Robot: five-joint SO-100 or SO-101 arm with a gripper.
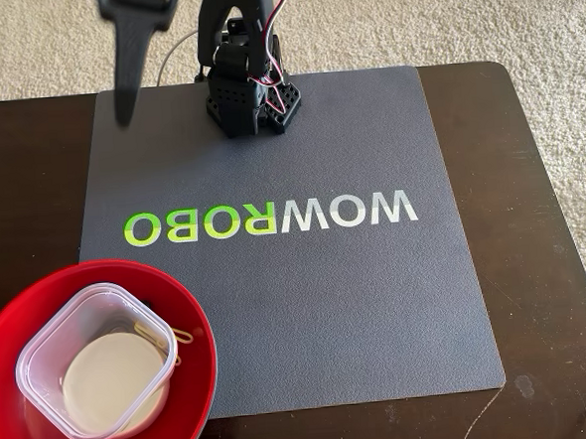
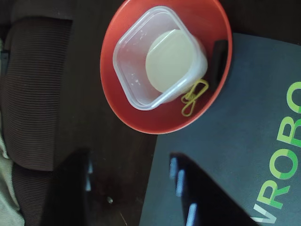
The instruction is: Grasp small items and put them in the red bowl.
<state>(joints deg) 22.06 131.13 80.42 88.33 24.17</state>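
While the arm hangs raised over the far left part of the grey mat (image 1: pixel 308 308), its gripper (image 2: pixel 129 197) stands wide open with nothing between the two dark fingers (image 2: pixel 207 193); in the wrist view they frame bare table (image 1: pixel 554 263) and mat edge. In the fixed view one finger (image 1: pixel 128 50) points down near the mat's far left corner, well clear of everything.

All the small things sit in the red bowl (image 1: pixel 195 325), which rests at the table's near left corner, overlapping the mat's near left corner. The clear container (image 1: pixel 52 339) lies in the bowl, and the white bowl (image 1: pixel 109 385) appears through it, whether inside or beneath I cannot tell. The yellow-green clothespin (image 2: pixel 193 96) lies on the red floor just beside the container, touching its edge. The black clip (image 2: pixel 219 63) leans against the bowl's inner wall on the mat side, seen clearly only in the wrist view.

The arm's base (image 1: pixel 251 98) stands at the mat's far edge, above the WOWROBO lettering (image 1: pixel 273 218).
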